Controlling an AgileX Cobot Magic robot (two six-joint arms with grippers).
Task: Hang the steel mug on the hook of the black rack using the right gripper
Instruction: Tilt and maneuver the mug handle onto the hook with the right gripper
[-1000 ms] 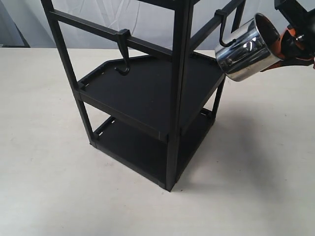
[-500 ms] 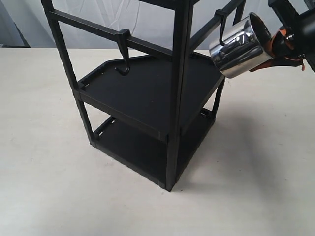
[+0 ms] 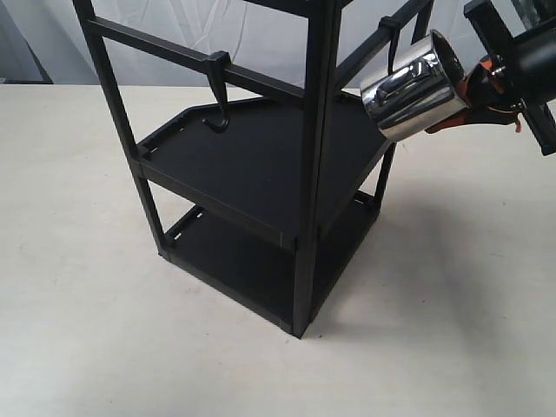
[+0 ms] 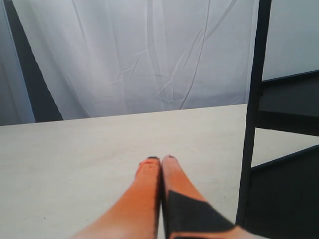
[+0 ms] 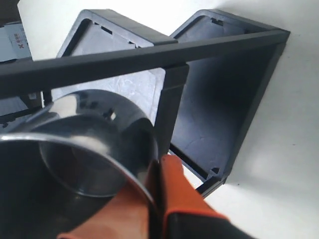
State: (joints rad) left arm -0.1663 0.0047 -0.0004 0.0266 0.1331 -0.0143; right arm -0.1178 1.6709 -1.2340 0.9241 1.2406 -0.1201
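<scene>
The steel mug [image 3: 415, 89] hangs tilted in the air at the upper right, its open mouth turned towards my right gripper [image 3: 469, 87], which is shut on its rim. In the right wrist view the orange fingers [image 5: 174, 189] pinch the mug's wall [image 5: 94, 144]. The mug's strap handle [image 3: 393, 84] sits right at the slim hook [image 3: 392, 42], which hangs from the right crossbar of the black rack [image 3: 313, 174]; the hook's lower end is hidden behind the mug. My left gripper [image 4: 160, 159] is shut on nothing, low over the table.
A broader black hook [image 3: 217, 100] hangs from the rack's left crossbar. Two flat shelves [image 3: 261, 165] fill the frame. A rack post [image 4: 253, 124] stands close beside the left gripper. White curtain behind; pale tabletop [image 3: 452, 287] around the rack.
The right gripper has carried the mug left and slightly down towards the slim hook, turning it so the handle now meets the hook. The left gripper has not moved.
</scene>
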